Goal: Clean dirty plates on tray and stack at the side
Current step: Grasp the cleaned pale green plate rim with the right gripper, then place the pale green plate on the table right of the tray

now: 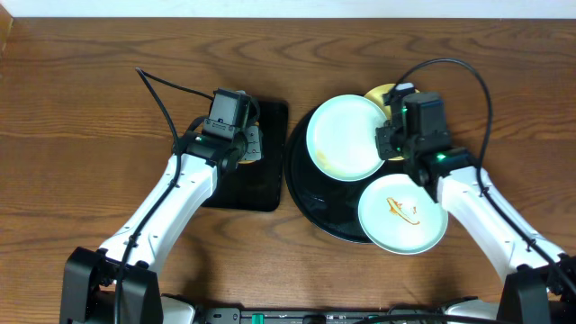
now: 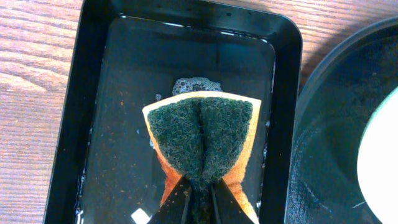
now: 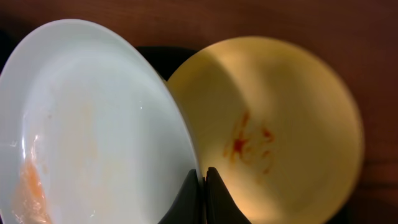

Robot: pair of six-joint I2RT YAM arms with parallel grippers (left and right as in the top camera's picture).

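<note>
My right gripper (image 1: 389, 135) (image 3: 202, 177) is shut on the rim of a pale mint-blue plate (image 1: 346, 137) (image 3: 87, 124), held tilted above the round black tray (image 1: 310, 193); it carries faint orange smears. Behind it lies the pale yellow plate (image 1: 382, 94) (image 3: 280, 124) with red-brown sauce marks. A second mint-blue plate (image 1: 402, 214) with a brown squiggle rests on the tray's front right. My left gripper (image 1: 241, 144) (image 2: 200, 193) is shut on a folded orange sponge with a dark green scouring face (image 2: 202, 134), over the rectangular black tray (image 1: 265, 184) (image 2: 68, 124).
The rectangular tray holds a thin film of water with foam (image 2: 196, 84) and orange specks. The round tray's rim (image 2: 323, 124) lies just right of it. Bare wooden tabletop (image 1: 81, 117) surrounds both trays. Cables arc over each arm.
</note>
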